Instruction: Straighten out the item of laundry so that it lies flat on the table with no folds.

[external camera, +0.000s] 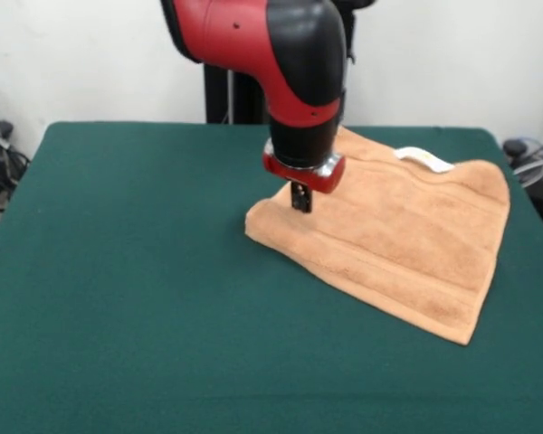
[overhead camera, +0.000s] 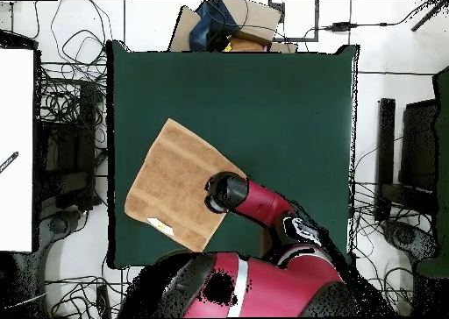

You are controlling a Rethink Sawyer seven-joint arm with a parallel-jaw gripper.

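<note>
The tan towel (external camera: 407, 235) lies spread on the dark green table (external camera: 118, 271), right of the middle in the front view. Its white tag (external camera: 423, 159) lies at the far edge. Border bands run along the near edge. My gripper (external camera: 300, 199) points straight down onto the towel's left corner, touching or just above the cloth. The edge there (external camera: 253, 224) looks slightly thick or lifted. In the overhead view the towel (overhead camera: 171, 180) sits as a diamond near the table's left edge (overhead camera: 118, 158), with the tag (overhead camera: 158, 223) toward the robot. My wrist (overhead camera: 224, 193) hides the towel's right corner there.
The towel's right corner (external camera: 502, 172) reaches close to the table's edge in the front view. Cables and boxes (overhead camera: 228, 22) lie on the floor around the table. The robot's pedestal (external camera: 231, 95) stands behind the table's far edge.
</note>
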